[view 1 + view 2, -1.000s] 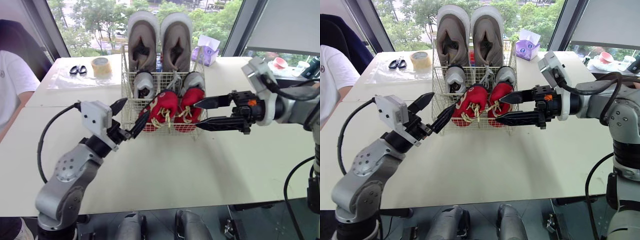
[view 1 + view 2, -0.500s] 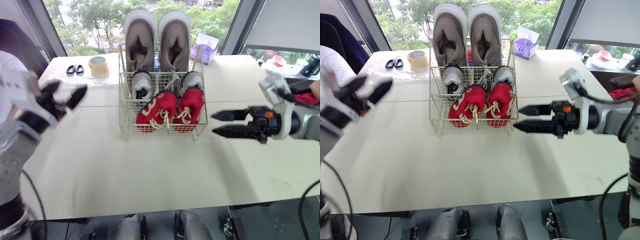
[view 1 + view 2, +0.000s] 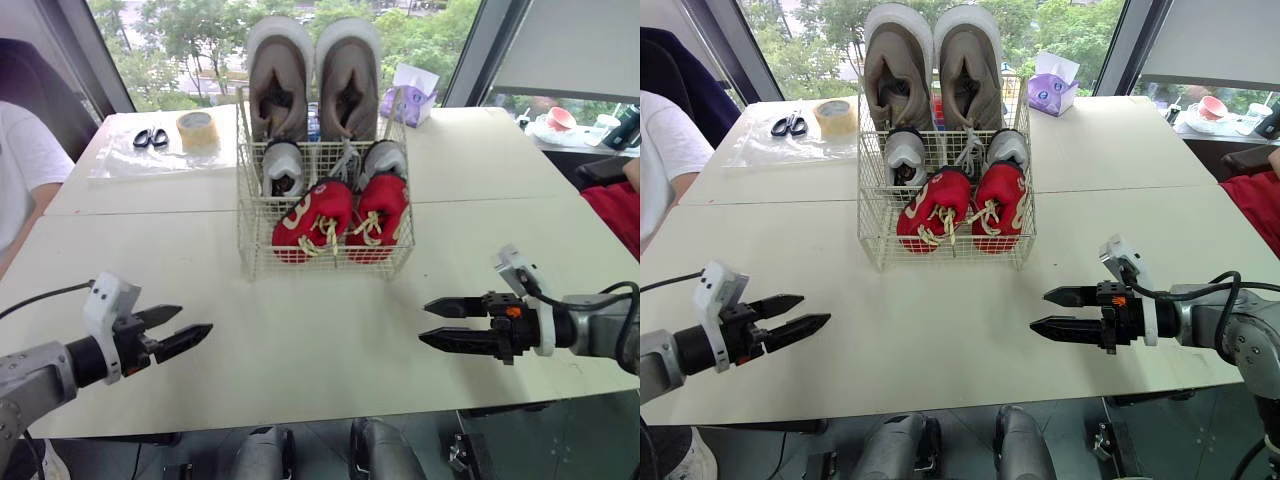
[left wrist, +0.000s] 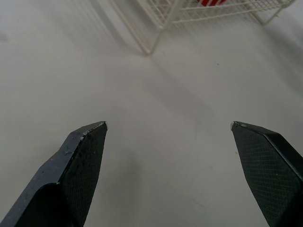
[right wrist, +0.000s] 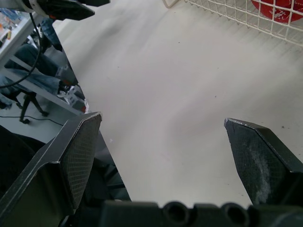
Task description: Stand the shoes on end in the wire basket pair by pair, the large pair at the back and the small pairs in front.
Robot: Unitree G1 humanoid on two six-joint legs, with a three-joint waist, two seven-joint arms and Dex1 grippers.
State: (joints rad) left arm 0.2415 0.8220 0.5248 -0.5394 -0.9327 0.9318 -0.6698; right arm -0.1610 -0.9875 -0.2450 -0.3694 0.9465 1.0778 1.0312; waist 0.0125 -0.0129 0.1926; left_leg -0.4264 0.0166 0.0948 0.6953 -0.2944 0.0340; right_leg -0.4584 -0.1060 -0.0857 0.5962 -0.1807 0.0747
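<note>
White tabletop (image 3: pixel 300 345) by the window carries the wire basket (image 3: pixel 325 264) at its middle: large grey pair (image 3: pixel 315 75) on end at the back, small grey pair (image 3: pixel 288 165) next, red pair (image 3: pixel 345 215) foremost. Loading looks finished. Left gripper (image 3: pixel 195 318) and right gripper (image 3: pixel 423 322) hover well apart from it, both spread wide and empty; only a check seems left.
</note>
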